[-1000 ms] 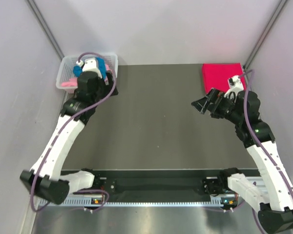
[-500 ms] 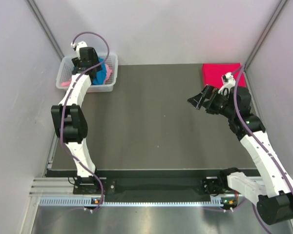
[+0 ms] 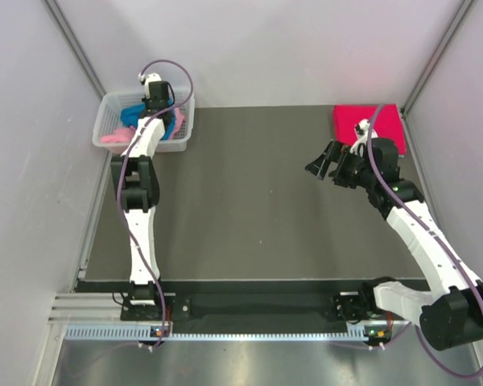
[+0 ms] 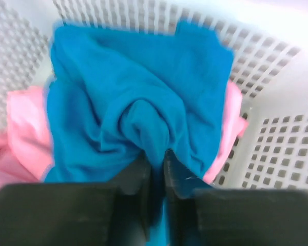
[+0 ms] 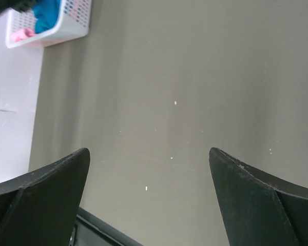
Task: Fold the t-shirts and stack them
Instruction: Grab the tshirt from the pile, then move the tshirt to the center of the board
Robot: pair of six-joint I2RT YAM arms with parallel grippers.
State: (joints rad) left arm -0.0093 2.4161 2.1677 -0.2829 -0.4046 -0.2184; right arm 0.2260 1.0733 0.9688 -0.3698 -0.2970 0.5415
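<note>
- Reach on your left side is ending inside the white basket at the far left corner of the surface, with the arm stretching nearly straight out to it.
- Your left gripper is pinching a raised ridge of the blue t-shirt, its two fingers standing almost together with the fold running up between them and on away from the gripper.
- The blue t-shirt is lying crumpled on top, and the pink t-shirt is showing under it on both sides, touching it, so you are likely risking dragging pink cloth along on the lift.
- The open middle of the surface is lying to the right of and nearer than the basket, so the coming pull is probably going up over the rim and back toward you.
- Your right gripper is hovering above the surface with its fingers spread wide, holding nothing and well apart from the basket; the left arm is by far the nearer one.
- The red t-shirt is resting folded flat at the far right corner, just behind the right arm.
</note>
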